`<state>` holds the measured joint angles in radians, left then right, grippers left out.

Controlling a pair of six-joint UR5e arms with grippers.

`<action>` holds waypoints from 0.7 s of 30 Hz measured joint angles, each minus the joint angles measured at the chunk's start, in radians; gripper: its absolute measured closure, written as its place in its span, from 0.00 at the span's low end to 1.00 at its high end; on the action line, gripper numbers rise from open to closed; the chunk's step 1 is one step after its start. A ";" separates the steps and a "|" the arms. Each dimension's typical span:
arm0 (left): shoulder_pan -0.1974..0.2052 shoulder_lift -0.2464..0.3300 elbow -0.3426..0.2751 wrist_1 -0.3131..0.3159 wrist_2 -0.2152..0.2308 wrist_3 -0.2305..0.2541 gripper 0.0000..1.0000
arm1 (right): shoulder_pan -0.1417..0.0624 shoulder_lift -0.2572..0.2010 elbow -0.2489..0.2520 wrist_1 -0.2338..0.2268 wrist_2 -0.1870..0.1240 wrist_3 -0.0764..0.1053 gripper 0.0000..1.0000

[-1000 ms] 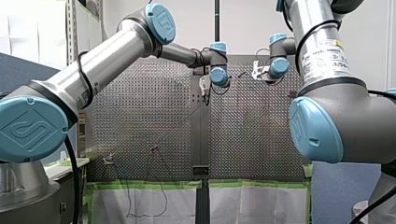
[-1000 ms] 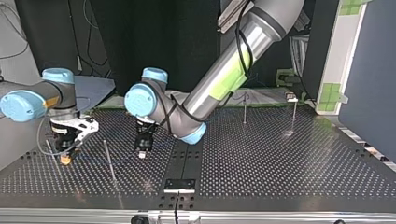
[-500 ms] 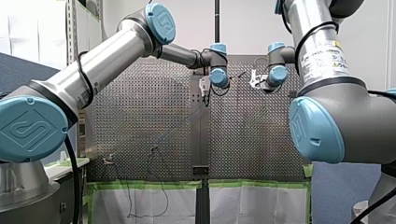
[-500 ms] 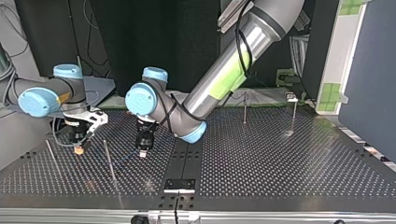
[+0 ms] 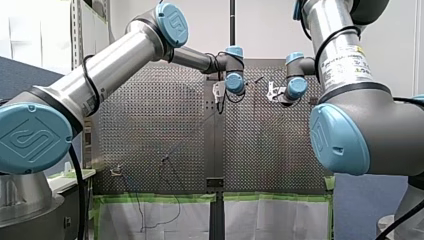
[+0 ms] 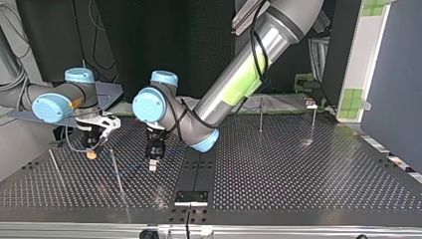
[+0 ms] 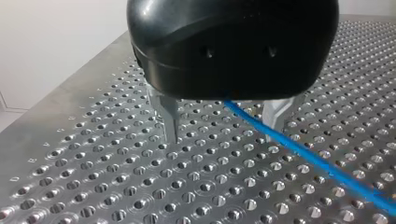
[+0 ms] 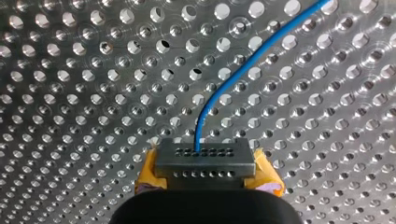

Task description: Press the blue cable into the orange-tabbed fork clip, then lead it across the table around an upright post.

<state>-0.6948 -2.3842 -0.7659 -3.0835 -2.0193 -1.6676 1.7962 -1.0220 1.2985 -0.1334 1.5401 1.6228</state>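
Trust the wrist views here. The front view shows both claws only as small shapes far across the tabletop [image 5: 150, 130], and you cannot read fingers or cable there. In the right wrist view my right claw [image 8: 205, 161] is pressed together on the blue cable [image 8: 219, 93]. The cable disappears into the grey perforated face between the yellow pads [image 8: 148, 175], and the claw's black body hides everything behind that. From there the cable curves away toward 1 o'clock over the holes. In the left wrist view my left claw [image 7: 224, 137] has its metal fingers [image 7: 170, 116] spread, tips close above the plate. The cable emerges from under the black housing between them and runs off toward 4 o'clock, with its start hidden. The top view shows the upright post [image 6: 116, 172], standing at about 4 o'clock from my right claw and 9 o'clock from my left. The cable there is a faint line, and you cannot tell which side of the post it passes.
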 joint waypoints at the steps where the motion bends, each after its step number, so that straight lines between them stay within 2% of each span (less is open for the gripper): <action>1: 0.000 0.000 0.000 -0.003 -0.001 -0.001 0.00 | 0.001 0.003 0.000 0.000 0.000 -0.001 1.00; 6: -0.001 0.000 0.000 -0.017 -0.011 -0.004 0.00 | 0.005 0.029 0.013 -0.007 0.006 -0.006 1.00; 14: -0.002 0.000 0.000 -0.026 -0.019 -0.002 0.00 | 0.005 0.050 0.054 -0.068 0.009 -0.004 1.00; 21: -0.002 0.000 0.000 -0.026 -0.022 -0.004 0.00 | -0.001 0.097 0.070 -0.090 0.015 -0.018 1.00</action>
<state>-0.6968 -2.3840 -0.7662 -3.1097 -2.0408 -1.6714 1.7950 -0.9252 1.3687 -0.2230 1.5556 1.6051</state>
